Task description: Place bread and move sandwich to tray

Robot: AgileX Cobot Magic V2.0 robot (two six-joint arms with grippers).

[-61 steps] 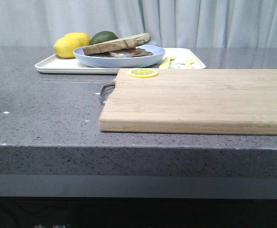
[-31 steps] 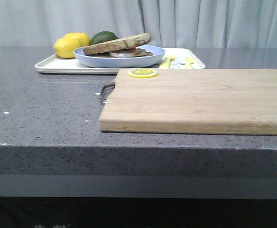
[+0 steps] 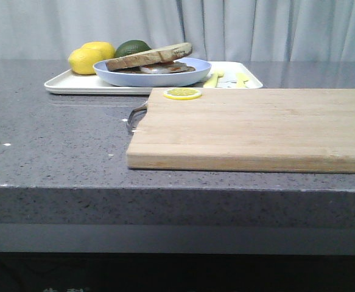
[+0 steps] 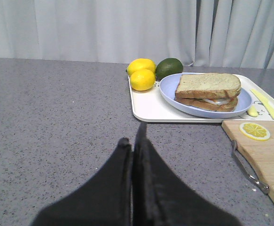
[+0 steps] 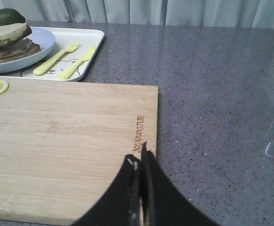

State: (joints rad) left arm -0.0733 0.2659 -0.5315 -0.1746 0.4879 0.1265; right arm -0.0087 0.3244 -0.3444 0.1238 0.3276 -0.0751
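Bread caps the sandwich, flat and speckled tan with a brown crust, long axis running across the front view and its right end tipped up. Sandwich sits on the round pale-blue plate, plate on the white rounded tray at the far side of the grey speckled surface. Left claw pressed closed, empty, above bare surface. Right claw closed too, empty, above the wooden cutting board.

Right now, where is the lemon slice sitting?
In the front view the lemon slice lies flat on the far left corner of the wooden cutting board, just in front of the blue plate on the tray.
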